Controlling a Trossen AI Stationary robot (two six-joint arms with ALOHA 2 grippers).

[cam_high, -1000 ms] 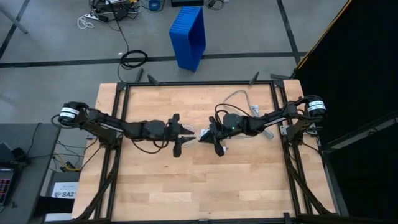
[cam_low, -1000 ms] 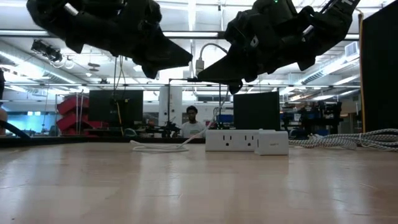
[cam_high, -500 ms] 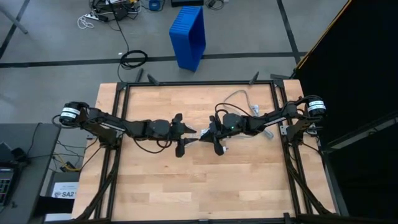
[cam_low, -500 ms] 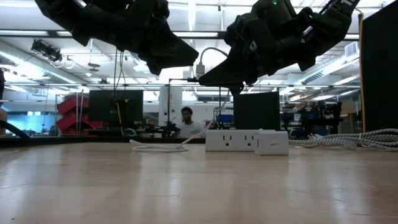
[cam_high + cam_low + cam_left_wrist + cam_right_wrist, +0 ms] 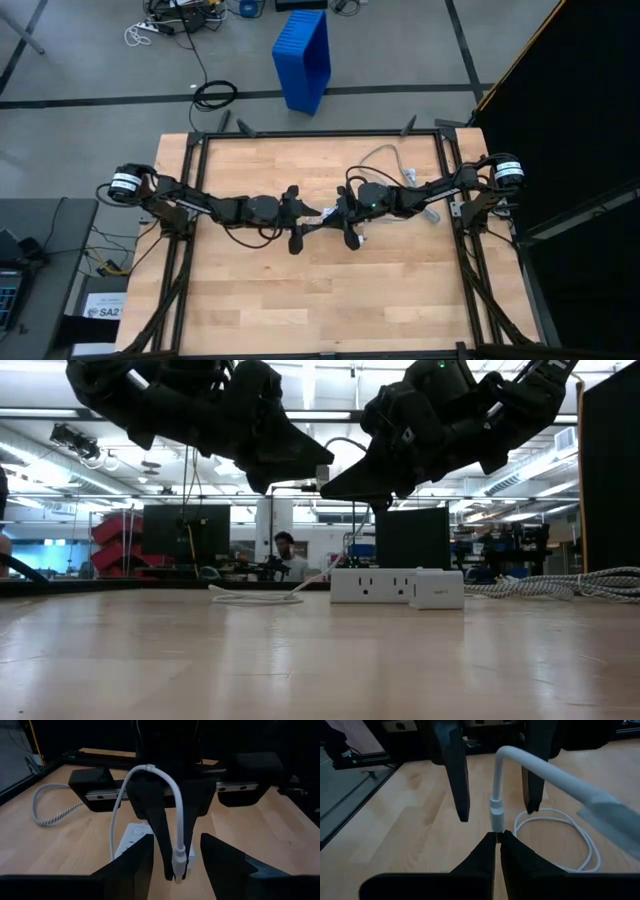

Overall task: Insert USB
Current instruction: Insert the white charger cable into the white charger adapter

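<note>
Left gripper (image 5: 176,865) has advanced, jaws now spread around USB (image 5: 178,861) plug pinched by right gripper (image 5: 495,840); you appear mid-handover above surface (image 5: 250,290).

light: bright overhead room lamps | low view: arms backlit, near-black silhouettes | wrist views: dim, near fingers (image 5: 480,865) blurred | high view: even, soft shadows on table (image 5: 260,300)
</note>
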